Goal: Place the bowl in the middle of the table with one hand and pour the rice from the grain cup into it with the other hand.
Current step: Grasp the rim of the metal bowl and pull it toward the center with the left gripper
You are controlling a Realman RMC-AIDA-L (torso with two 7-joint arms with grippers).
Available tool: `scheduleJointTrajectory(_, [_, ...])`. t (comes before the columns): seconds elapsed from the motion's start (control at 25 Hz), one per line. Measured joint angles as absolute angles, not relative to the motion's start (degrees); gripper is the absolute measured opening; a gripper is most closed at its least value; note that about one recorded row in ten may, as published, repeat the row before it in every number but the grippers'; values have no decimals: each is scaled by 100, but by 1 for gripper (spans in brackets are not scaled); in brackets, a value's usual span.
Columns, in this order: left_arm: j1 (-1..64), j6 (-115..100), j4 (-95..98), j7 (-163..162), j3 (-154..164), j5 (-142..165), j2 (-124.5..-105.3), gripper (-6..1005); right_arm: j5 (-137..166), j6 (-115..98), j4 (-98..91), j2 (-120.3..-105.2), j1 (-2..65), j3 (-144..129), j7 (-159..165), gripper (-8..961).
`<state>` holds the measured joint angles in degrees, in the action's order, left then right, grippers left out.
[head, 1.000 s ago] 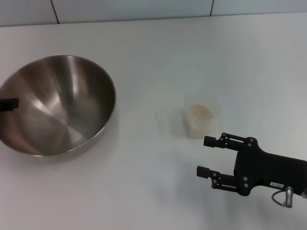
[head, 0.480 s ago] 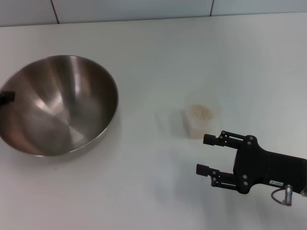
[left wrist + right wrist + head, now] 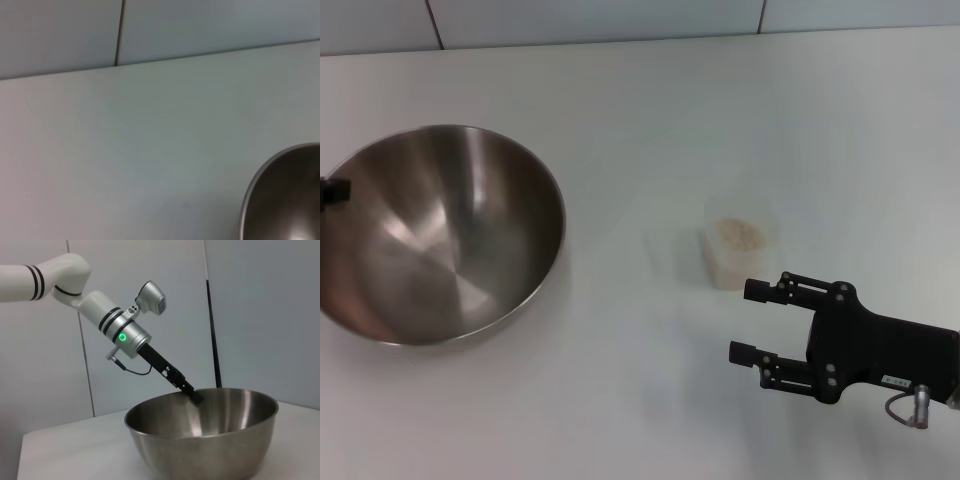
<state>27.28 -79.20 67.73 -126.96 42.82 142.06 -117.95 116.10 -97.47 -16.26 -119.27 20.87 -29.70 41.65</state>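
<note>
- The left gripper (image 3: 196,396) pinches the left rim of the bowl (image 3: 435,235) — fingers closed on the steel wall. A good slide keeps that pinch firm and the base low over the table (image 3: 620,100), heading toward the middle.
- The bowl is wide, shiny brushed metal, empty inside.
- The right gripper (image 3: 748,322) hovers with jaws parted, holding nothing; the grain cup (image 3: 738,250) (clear, with pale rice (image 3: 739,233) inside) stands just ahead of its fingertips.

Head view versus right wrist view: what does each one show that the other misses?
Only the head view shows the grain cup with rice and the open right gripper near it. Only the right wrist view shows the whole left arm, its left gripper at the bowl's rim. Both show the bowl on the table.
</note>
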Motion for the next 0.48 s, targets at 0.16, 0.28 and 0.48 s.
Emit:
scheduleJointTrajectory(0.16, [2882, -8092, 6792, -12822, 4248, 14180, -11769, 42, 11610, -9741, -1626, -11927, 2091, -2970, 4165, 703])
scheduleJointTrajectory(0.28, [3062, -8248, 6839, -12911, 4196, 14178, -11765, 42, 11610, -9733, -1626, -11927, 2098, -2970, 4165, 704])
scheduleJointTrajectory(0.48, [3425, -8550, 6871, -12962, 4044, 14156, -11756, 42, 11610, -9729, -1626, -11926, 2100, -2970, 4155, 704])
